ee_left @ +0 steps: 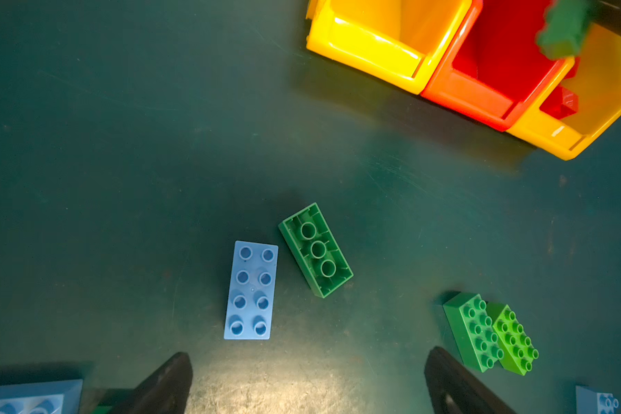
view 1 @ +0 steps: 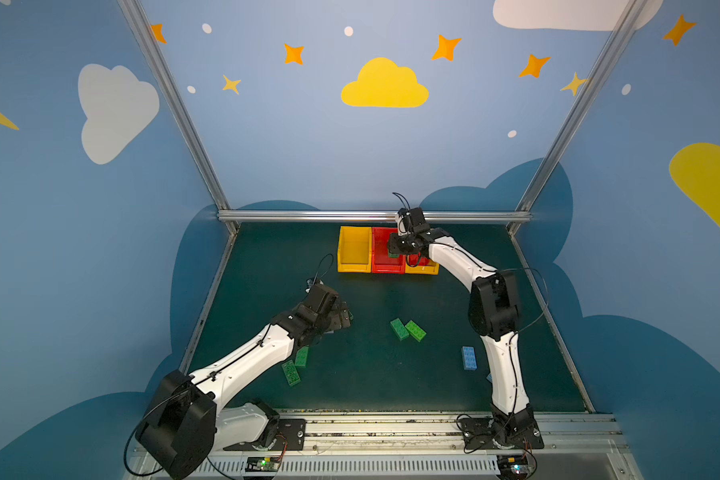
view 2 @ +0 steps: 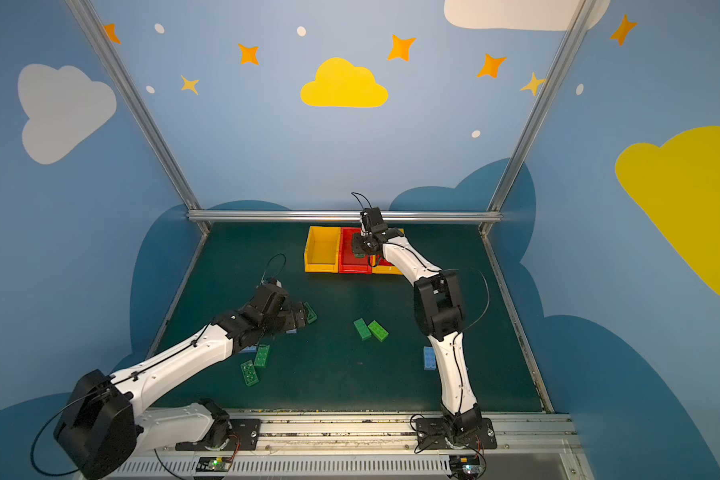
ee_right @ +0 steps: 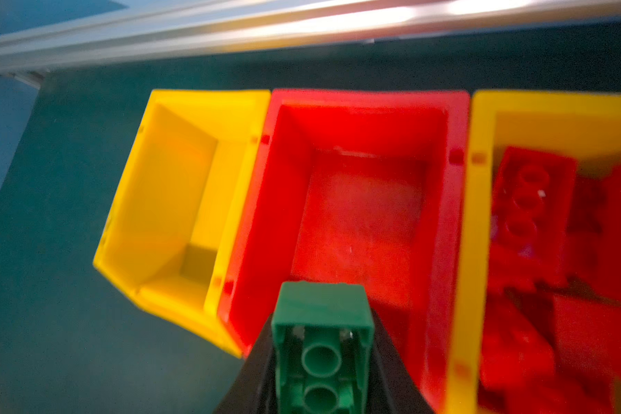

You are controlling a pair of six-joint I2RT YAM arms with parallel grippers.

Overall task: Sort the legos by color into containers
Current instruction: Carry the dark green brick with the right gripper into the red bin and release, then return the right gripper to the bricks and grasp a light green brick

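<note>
The green brick (ee_right: 321,304) pinched between the fingers of the right gripper (ee_right: 321,358) should be released only when centred over the seemingly empty red bin (ee_right: 370,97) just beyond them, while the left gripper (ee_left: 307,380) is spread wide.

Blue cloud-and-star walls (view 1: 350,166), dark green tabletop (view 1: 371,382).

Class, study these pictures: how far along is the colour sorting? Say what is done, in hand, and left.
Done: red bricks lie in the right yellow bin. In hand: the right claw grips a green brick over the red bin, which looks empty; the left claw hangs open above a light blue brick. Left: several green bricks and blue ones on the mat.
</note>
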